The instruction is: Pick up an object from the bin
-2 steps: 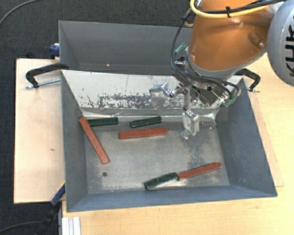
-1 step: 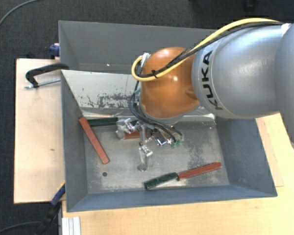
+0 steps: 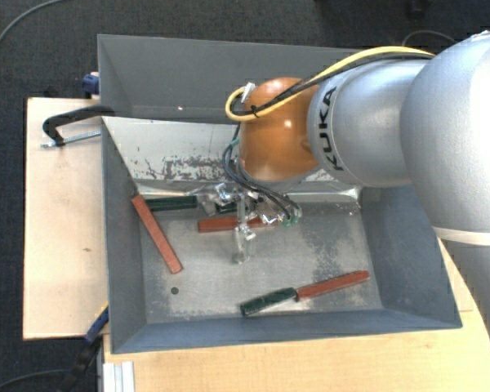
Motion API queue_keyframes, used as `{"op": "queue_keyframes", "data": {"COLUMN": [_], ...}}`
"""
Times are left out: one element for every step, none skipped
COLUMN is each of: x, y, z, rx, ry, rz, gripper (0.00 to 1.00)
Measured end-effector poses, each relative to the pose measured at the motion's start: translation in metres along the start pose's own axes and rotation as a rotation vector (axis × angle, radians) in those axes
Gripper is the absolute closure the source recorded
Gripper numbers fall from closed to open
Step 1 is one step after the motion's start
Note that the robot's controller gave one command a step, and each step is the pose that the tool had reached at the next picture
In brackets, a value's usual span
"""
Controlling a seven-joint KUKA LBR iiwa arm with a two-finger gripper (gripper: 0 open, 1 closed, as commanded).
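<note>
My gripper [image 3: 242,243] hangs under the orange wrist cover, low over the middle of the bin floor. A short red-brown bar [image 3: 216,225] lies flat just to its left, its right end hidden behind the gripper; whether they touch I cannot tell. A dark green bar [image 3: 173,204] lies further left along the back wall. A long red-brown stick [image 3: 157,235] lies slantwise at the left side of the bin.
A long bar, dark green at one end and red at the other [image 3: 306,291], lies near the front wall. A small dark speck [image 3: 174,291] sits on the floor at front left. The arm covers the bin's back right.
</note>
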State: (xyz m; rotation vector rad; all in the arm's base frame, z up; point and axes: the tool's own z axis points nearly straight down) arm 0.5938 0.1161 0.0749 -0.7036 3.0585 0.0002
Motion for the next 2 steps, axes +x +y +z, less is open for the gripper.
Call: {"op": "queue_keyframes", "data": {"x": [-0.001, 0.017], "y": [0.003, -0.015], "z": [-0.005, -0.143], "rx": [-0.001, 0.003], "ry": [-0.002, -0.010], "rz": [-0.003, -0.166], "gripper": [1.00, 1.00]}}
